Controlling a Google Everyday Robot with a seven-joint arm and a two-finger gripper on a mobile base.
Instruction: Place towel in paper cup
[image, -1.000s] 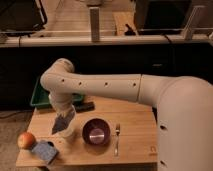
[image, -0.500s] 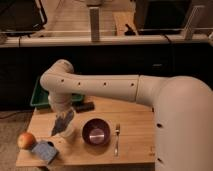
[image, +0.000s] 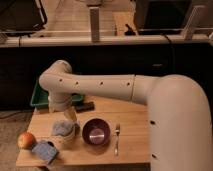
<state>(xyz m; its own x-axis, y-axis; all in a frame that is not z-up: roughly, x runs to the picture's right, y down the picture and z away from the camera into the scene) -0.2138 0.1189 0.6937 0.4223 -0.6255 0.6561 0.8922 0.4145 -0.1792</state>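
Note:
The grey towel (image: 62, 127) sits bunched at the mouth of the paper cup (image: 69, 136), which stands on the wooden table (image: 135, 145) left of centre. My gripper (image: 70, 115) points down right above the towel and cup, at the end of the big white arm (image: 105, 90) that reaches in from the right. The arm hides little of the gripper.
A purple bowl (image: 96, 132) stands just right of the cup, with a fork (image: 117, 139) beside it. An apple (image: 25, 140) and a blue sponge (image: 44, 150) lie at the front left. A green tray (image: 37, 98) and a dark object (image: 88, 106) are at the back.
The towel has come down from hanging under the gripper to the cup's mouth. The arm has dropped slightly with it.

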